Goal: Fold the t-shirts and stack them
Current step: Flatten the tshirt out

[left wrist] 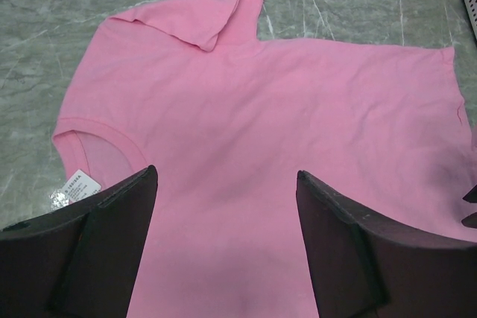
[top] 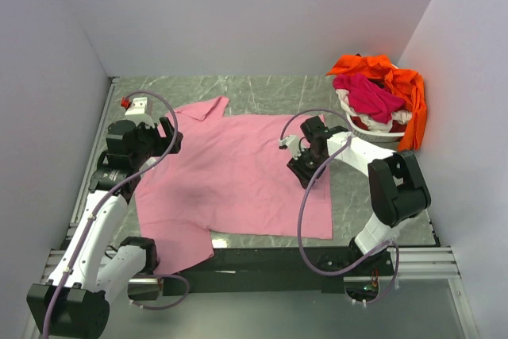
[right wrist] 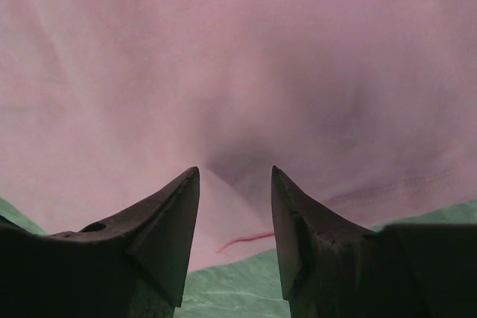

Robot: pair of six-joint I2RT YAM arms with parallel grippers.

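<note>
A light pink t-shirt [top: 238, 172] lies spread flat on the table, its lower left corner hanging over the near edge. My left gripper [top: 172, 139] hovers open over the shirt's left side, near the neckline and its white label [left wrist: 80, 185]; only pink cloth [left wrist: 283, 109] shows between the fingers [left wrist: 226, 172]. My right gripper [top: 305, 168] is at the shirt's right edge, jaws apart, with a raised ridge of pink cloth [right wrist: 238, 57] between the tips [right wrist: 235, 169]. A magenta t-shirt [top: 367, 94] and a bright orange one [top: 405, 89] are piled in the basket.
The white plastic basket [top: 373, 132] stands at the back right corner against the wall. White walls close in the grey-green marble table [top: 262, 93] on three sides. One sleeve [left wrist: 216, 20] of the pink shirt is folded over at the back.
</note>
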